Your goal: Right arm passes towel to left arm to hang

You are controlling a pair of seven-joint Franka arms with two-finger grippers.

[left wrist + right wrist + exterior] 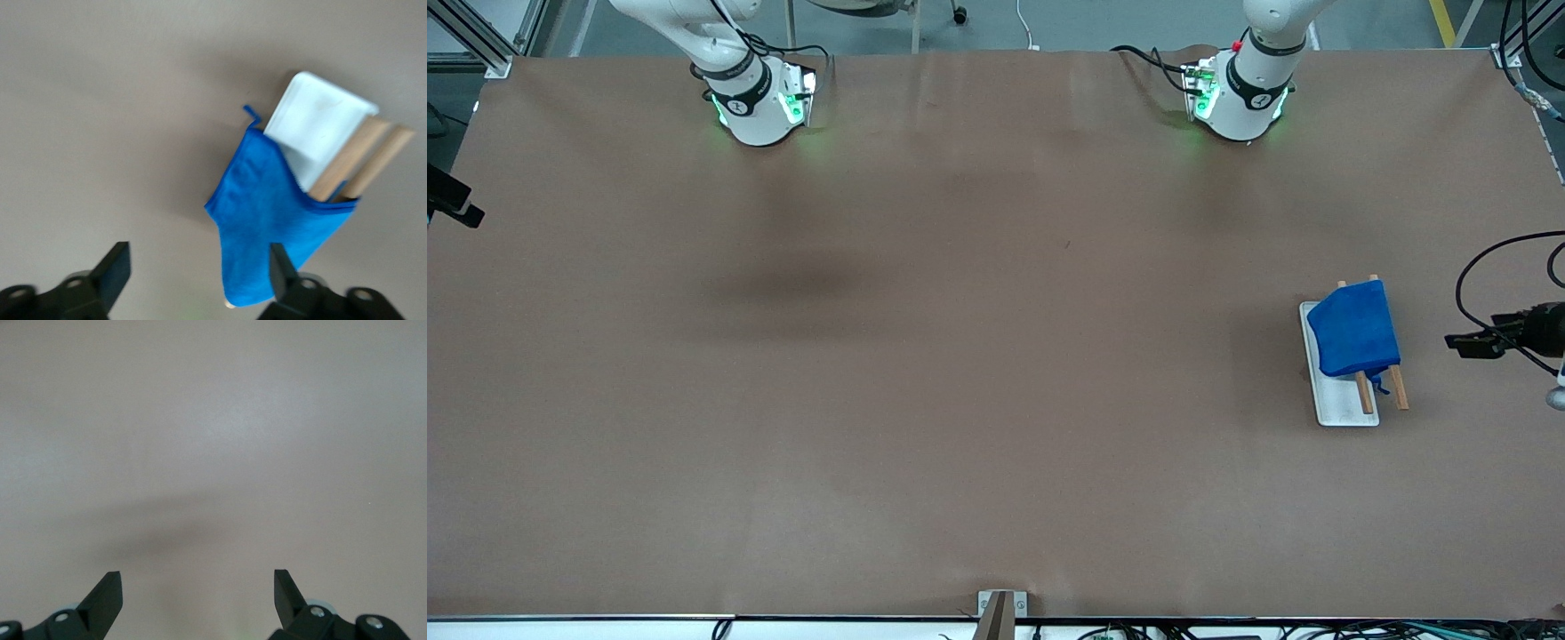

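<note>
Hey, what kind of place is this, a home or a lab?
Likely a robotics lab: two arm bases bolted to a wide brown-covered table, loose cables, and only a blue towel draped over a small wooden rack.

Front view: a high camera across the surface [978,356] faces both arm bases, taking in nearly the whole surface from far off. Left wrist view: the camera looks down past the left end effector [199,270], fingers spread, onto the towel [273,220] draped on its rack [320,127]; the same towel [1354,329] and rack [1343,404] appear in the front view, toward the left arm's end. Right wrist view: the camera looks down past the right end effector [198,590], fingers spread, onto bare surface [213,440].
</note>
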